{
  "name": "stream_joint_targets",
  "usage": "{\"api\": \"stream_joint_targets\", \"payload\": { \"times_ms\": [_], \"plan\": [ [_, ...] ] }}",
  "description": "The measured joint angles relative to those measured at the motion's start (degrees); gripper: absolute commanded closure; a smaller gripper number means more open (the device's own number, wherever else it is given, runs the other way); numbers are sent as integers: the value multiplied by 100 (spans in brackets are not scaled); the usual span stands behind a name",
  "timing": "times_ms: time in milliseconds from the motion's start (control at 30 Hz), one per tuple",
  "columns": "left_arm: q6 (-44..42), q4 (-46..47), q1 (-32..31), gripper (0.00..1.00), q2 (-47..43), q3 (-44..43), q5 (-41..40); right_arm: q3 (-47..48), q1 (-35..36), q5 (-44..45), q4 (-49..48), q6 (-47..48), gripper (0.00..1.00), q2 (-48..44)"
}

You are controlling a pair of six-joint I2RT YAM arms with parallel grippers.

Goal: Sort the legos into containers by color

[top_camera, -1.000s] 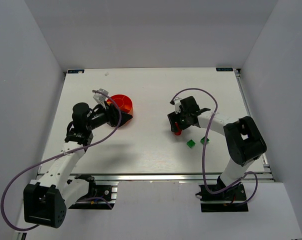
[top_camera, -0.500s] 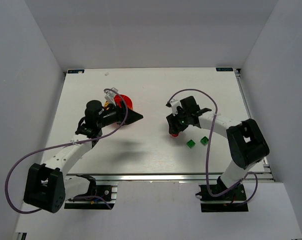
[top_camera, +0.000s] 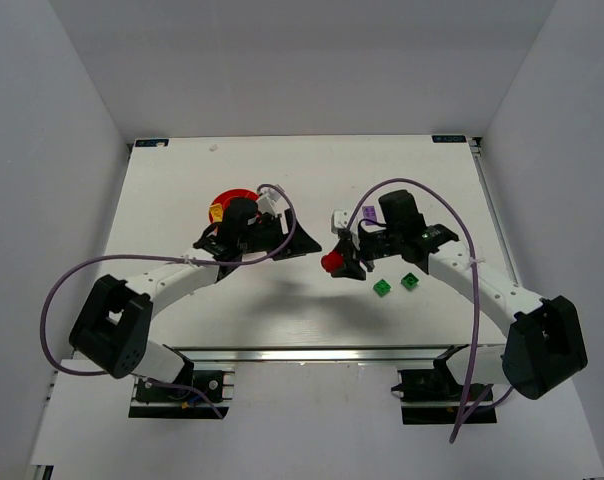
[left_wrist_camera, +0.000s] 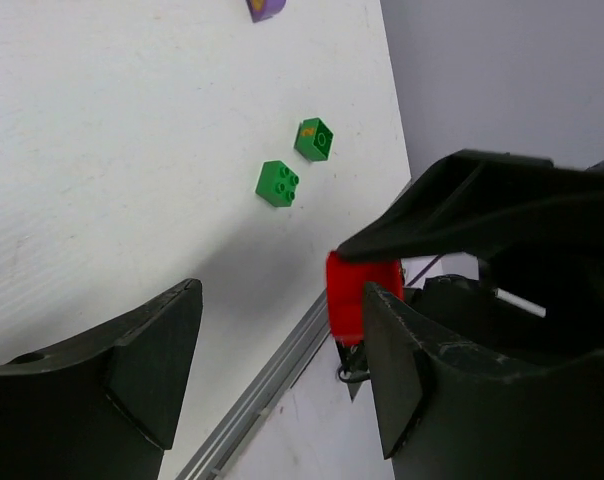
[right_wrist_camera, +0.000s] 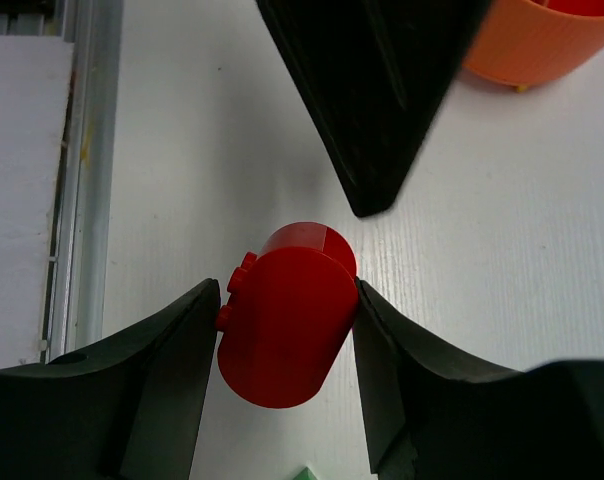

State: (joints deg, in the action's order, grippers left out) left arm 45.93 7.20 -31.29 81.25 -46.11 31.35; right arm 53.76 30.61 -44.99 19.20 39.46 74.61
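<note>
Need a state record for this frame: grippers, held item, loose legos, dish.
left gripper: open, empty, tips pointed toward the right gripper
right gripper: shut on the red lego
loose on table: two green legos near the right arm; one purple lego farther back
orange dish: behind the left arm, partly hidden
yellow lego: at the dish's left edge; cannot tell whether it is inside

Both arms angled inward, nearly meeting: left tool point(left_wrist_camera: 282, 300) spread and empty, right tool point(right_wrist_camera: 286, 295) clamping a red lego point(right_wrist_camera: 282, 345).
</note>
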Motion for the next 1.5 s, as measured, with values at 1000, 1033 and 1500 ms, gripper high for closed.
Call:
{"api": "stream_joint_targets", "payload": {
  "times_ms": [1000, 1033, 1500],
  "plan": [
    [63, 37, -756, 50, 575, -385, -55, -210, 247, 732, -518, -310, 84, 2],
    [87, 61, -763, 60, 612, -389, -26, -214, 251, 763, -522, -310, 80, 2],
    [-881, -1060, -702, 95, 693, -1209, -682, -424, 251, 1023, -723, -352, 11, -26]
  ]
}}
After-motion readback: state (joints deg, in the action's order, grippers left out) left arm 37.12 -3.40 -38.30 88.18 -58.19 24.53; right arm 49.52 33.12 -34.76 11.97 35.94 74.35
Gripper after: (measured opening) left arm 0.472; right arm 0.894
